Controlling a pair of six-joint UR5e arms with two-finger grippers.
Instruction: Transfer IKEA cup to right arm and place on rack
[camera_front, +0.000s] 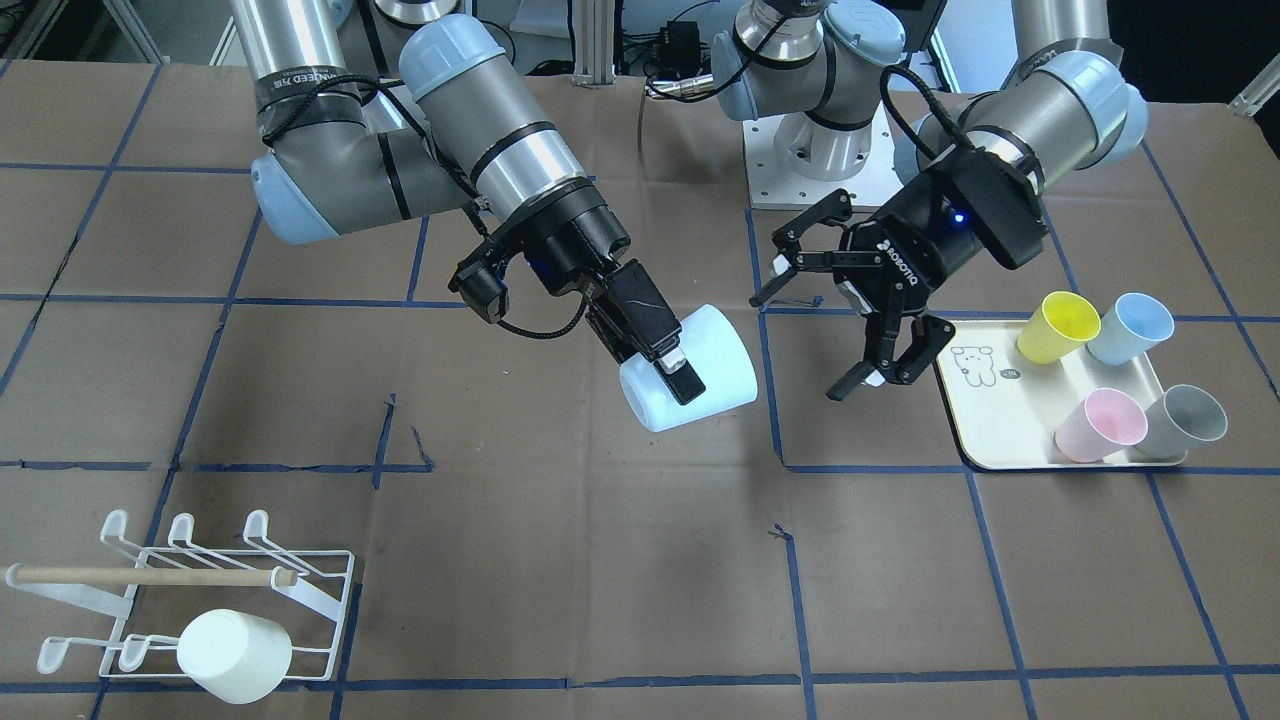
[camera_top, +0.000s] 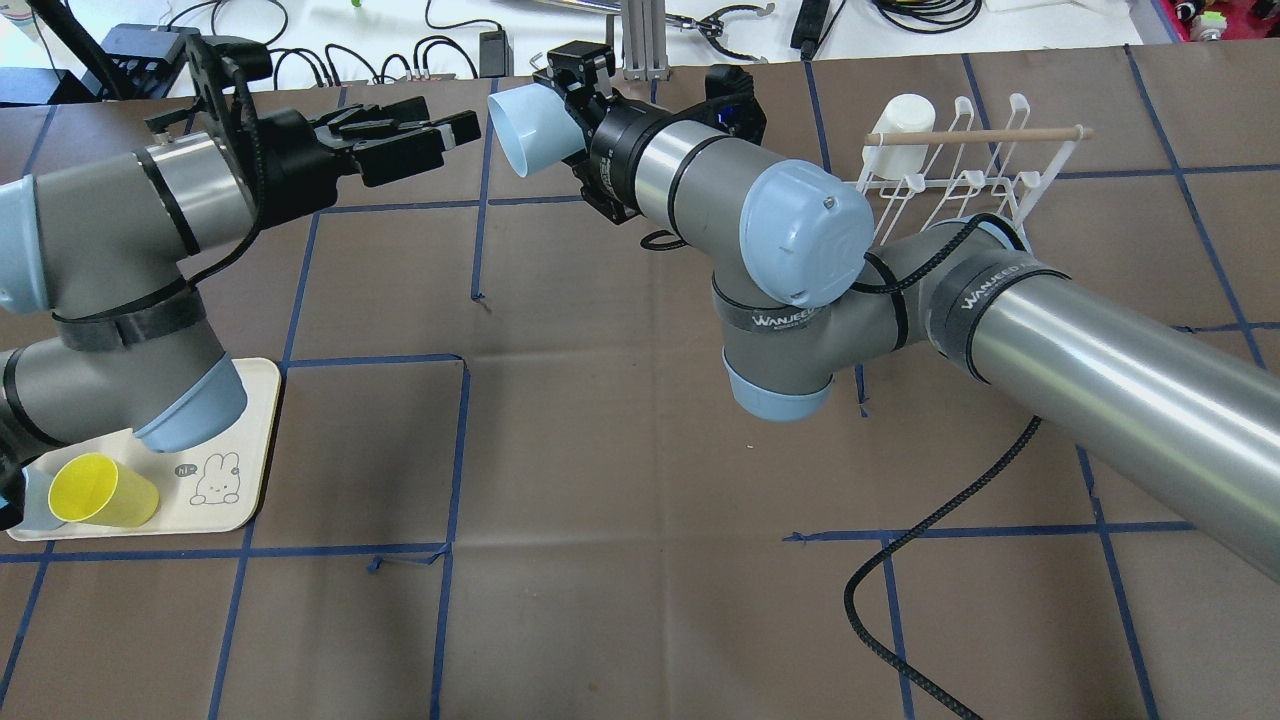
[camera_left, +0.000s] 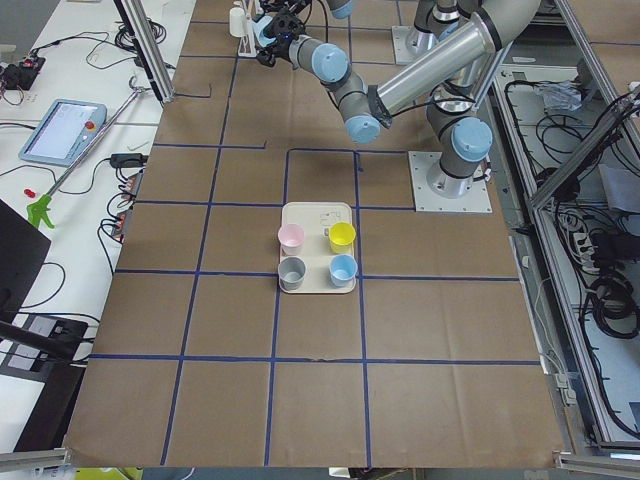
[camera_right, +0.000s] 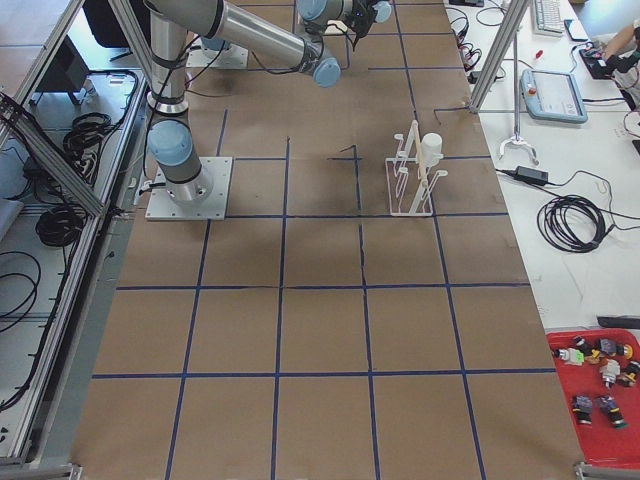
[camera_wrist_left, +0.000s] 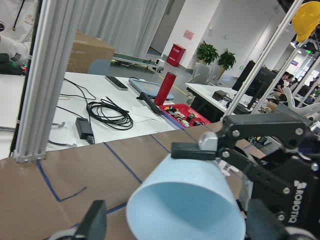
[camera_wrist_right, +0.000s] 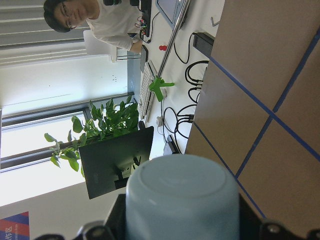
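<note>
My right fingers (camera_front: 684, 381) clamp the sideways cup (camera_front: 716, 350), its base pointing eight o'clock toward the rack (camera_front: 310, 598); my left fingers (camera_front: 890, 345) gape.

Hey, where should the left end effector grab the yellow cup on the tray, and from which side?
Probably the rim, from above: the yellow cup stands upright, mouth open, so one finger can slip inside. Pinch the wall facing the bear drawing; the blue cup sits close on the opposite side.

Brown-papered, blue-taped table (camera_front: 600, 560) with white wire rack (camera_front: 150, 576) and cream tray (camera_front: 985, 420), well apart.
</note>
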